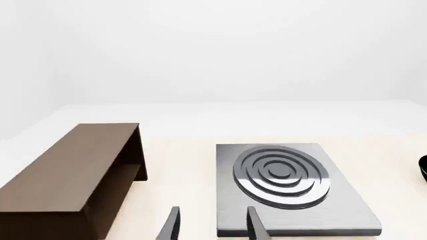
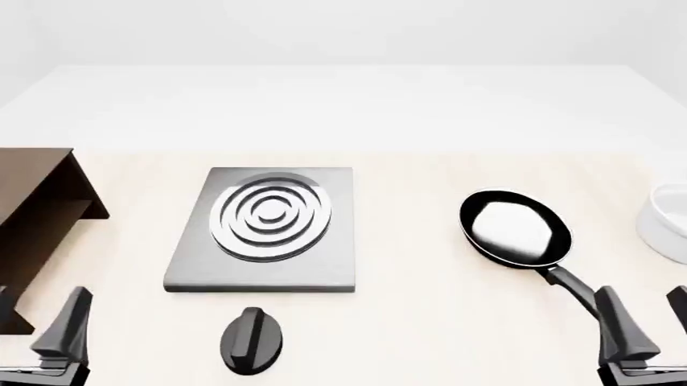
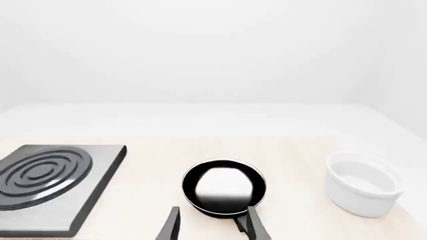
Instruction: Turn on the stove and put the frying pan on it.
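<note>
Stove (image 2: 263, 229) sits mid-counter with its knob (image 2: 252, 342) just in front. The frying pan (image 2: 516, 227) is off to the right, its handle pointing at the right hand (image 2: 644, 330). Both hands are released and empty, left hand (image 2: 43, 334) included. Biggest risk imo: the thin handle slips or the pan tilts, or it clips the white bowl (image 2: 668, 223) beside it.
</note>
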Robot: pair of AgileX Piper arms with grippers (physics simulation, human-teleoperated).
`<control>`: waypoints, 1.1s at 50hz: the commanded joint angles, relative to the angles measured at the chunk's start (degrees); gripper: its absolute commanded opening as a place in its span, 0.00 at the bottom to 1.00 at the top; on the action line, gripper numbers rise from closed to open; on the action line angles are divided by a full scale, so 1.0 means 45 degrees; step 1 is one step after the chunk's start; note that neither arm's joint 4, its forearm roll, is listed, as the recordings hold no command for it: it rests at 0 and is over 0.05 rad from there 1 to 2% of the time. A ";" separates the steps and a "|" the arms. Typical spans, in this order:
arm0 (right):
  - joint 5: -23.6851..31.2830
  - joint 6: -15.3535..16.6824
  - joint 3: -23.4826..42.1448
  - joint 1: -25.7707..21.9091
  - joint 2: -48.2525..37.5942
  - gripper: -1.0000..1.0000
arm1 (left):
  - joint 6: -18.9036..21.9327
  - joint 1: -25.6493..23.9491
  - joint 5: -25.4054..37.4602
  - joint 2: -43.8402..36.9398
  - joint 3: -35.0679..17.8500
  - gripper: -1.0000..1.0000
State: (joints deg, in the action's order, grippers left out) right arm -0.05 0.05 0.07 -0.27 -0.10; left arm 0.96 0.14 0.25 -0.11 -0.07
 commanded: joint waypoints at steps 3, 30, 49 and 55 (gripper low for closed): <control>-0.0099 0.0145 0.0034 -0.0423 -0.0052 1.00 | 0.0466 0.0300 0.0185 0.0011 -0.0016 1.00; -0.0344 0.0589 -0.0013 -0.0457 -0.0508 1.00 | 0.1837 -0.0853 0.5539 -0.4404 -0.4822 1.00; -0.0209 0.0756 -0.0014 -0.0270 -0.0501 1.00 | 0.1453 -0.1874 0.2520 -0.7734 -0.1904 1.00; -0.0441 0.0671 -0.0014 -0.0255 -0.0777 1.00 | 0.1228 -0.2335 0.2209 -0.8102 -0.1745 1.00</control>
State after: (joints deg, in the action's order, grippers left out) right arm -1.38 3.25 0.01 -1.65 -2.67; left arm 7.88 -7.71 13.85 -31.41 -10.70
